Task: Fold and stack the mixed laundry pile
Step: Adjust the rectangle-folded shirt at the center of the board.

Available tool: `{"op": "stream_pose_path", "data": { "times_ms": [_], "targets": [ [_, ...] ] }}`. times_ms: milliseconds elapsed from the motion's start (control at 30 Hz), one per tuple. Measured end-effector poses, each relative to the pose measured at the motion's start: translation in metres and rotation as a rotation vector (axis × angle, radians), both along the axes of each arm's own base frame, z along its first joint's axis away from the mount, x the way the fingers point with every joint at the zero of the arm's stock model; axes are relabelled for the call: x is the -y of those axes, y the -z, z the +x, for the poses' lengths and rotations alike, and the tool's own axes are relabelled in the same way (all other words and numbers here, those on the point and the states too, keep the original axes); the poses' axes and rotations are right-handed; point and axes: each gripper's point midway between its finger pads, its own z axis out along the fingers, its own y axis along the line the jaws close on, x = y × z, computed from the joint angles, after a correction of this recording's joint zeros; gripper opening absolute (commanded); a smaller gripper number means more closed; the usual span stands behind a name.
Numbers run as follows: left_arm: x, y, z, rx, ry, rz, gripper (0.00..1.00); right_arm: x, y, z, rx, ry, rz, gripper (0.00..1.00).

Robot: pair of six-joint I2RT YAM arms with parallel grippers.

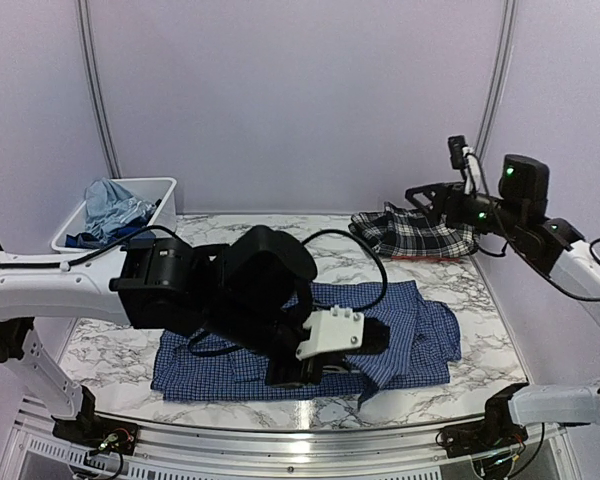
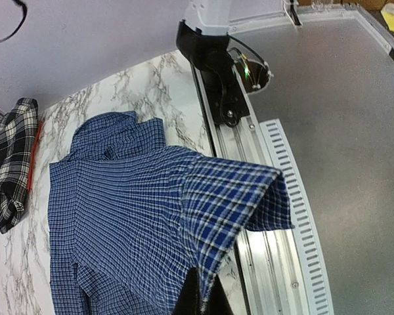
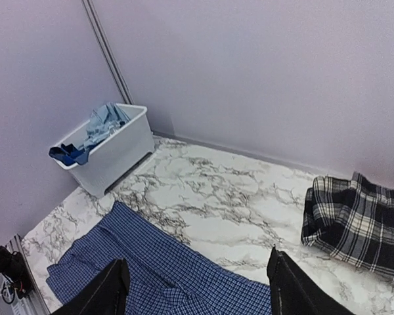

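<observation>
The checked shirt point(image 1: 405, 335) lies spread on the table point(image 1: 110, 350), its long axis side to side. The left claw point(image 2: 200, 298) is clenched on a lifted fold at the shirt's near edge, and the rest spreads away ahead of it. The right claw point(image 3: 197, 289) is released and hangs high and well apart, beside the plaid cloth point(image 1: 415, 235). The left arm is nearer.

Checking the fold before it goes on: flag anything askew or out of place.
The navy check shirt lies askew: one flap is pinched up in the left gripper at the table's near edge. The plaid piece sits loosely folded in the far right corner.
</observation>
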Motion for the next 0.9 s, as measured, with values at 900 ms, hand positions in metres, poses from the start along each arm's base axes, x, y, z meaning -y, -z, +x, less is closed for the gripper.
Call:
{"op": "stream_pose_path", "data": {
  "times_ms": [900],
  "targets": [
    [-0.026, 0.067, 0.171, -0.258, -0.679, -0.028, 0.00, -0.057, 0.253, 0.022, -0.687, -0.225, -0.176, 0.51]
  ]
}}
